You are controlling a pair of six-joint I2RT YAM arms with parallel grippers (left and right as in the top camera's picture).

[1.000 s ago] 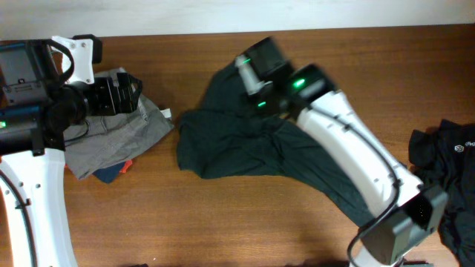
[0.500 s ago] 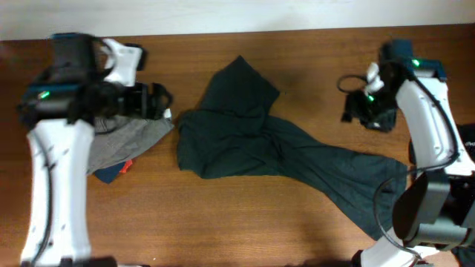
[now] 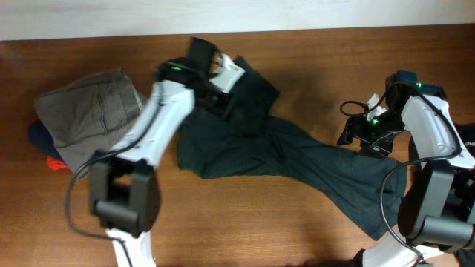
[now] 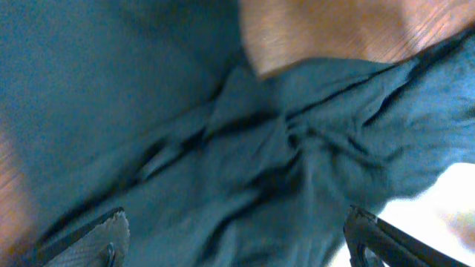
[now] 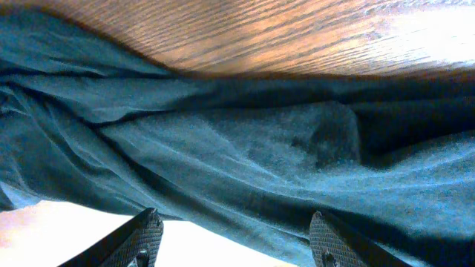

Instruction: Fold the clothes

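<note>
A dark green garment (image 3: 282, 159) lies crumpled across the middle of the brown table, one long part trailing to the front right. My left gripper (image 3: 223, 93) hangs over its upper left part, open; the wrist view shows the wrinkled green cloth (image 4: 245, 148) between the spread fingers (image 4: 234, 237). My right gripper (image 3: 360, 137) is over the garment's right part, open, with the cloth (image 5: 245, 141) filling its wrist view between the fingers (image 5: 234, 241). Folded grey clothes (image 3: 93, 115) lie stacked at the left.
A blue item (image 3: 37, 133) and a red item (image 3: 56, 163) peek from under the grey stack. A black garment (image 3: 469, 148) lies at the right table edge. Bare wood (image 3: 245, 222) shows along the front.
My left arm has swung right from the grey stack onto the green garment's upper left. My right gripper has dropped toward the garment's right part. The grey stack is now uncovered.
</note>
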